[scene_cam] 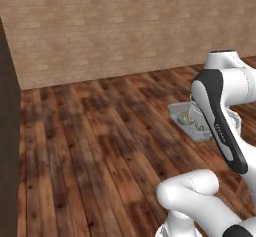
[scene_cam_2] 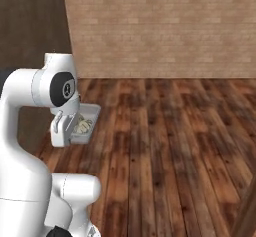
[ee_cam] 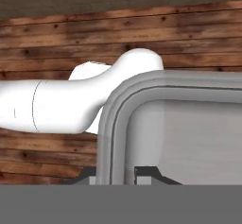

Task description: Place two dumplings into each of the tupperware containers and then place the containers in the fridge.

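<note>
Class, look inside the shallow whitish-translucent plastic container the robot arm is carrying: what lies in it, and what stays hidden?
Inside the shallow whitish-translucent plastic container lie small pale pleated dumplings, apparently two. The white arm covers the container's near part in both base views, so anything lying there cannot be seen.

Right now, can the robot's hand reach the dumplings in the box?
Probably not: the hand is shut on the box rim, carrying it above the floor, so it is not free for the dumplings.

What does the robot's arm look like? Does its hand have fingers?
The arm is made of smooth, rounded white tubes with black patches at the joints, one like a round black eye. The gripper has two small dark finger tips. No cables show.
</note>
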You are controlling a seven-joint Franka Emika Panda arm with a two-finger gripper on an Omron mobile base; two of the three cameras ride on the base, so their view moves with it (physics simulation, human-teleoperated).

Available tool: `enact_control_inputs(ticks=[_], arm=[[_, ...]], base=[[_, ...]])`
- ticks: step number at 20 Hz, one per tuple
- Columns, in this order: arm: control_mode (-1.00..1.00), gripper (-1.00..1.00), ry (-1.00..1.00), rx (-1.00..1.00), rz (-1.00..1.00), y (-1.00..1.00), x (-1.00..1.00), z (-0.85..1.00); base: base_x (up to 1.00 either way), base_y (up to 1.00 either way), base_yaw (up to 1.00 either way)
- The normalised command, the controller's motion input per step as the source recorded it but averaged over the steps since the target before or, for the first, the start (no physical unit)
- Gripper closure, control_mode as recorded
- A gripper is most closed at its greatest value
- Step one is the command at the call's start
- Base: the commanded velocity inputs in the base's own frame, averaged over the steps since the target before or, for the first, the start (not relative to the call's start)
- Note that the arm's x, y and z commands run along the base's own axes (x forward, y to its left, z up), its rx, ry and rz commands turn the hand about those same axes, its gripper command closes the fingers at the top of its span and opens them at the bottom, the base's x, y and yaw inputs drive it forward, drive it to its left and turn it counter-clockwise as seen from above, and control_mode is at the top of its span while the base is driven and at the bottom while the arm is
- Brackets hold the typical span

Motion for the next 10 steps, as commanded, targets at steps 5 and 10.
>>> enact_control_inputs(ticks=[5,10], arm=[[1.00,1.00,0.00,0.00,0.00,0.00,0.00,0.00],[1.00,1.00,0.00,0.00,0.00,0.00,0.00,0.00]], base=[[1.00,0.44,-0.02],[1.00,0.62,-0.23]])
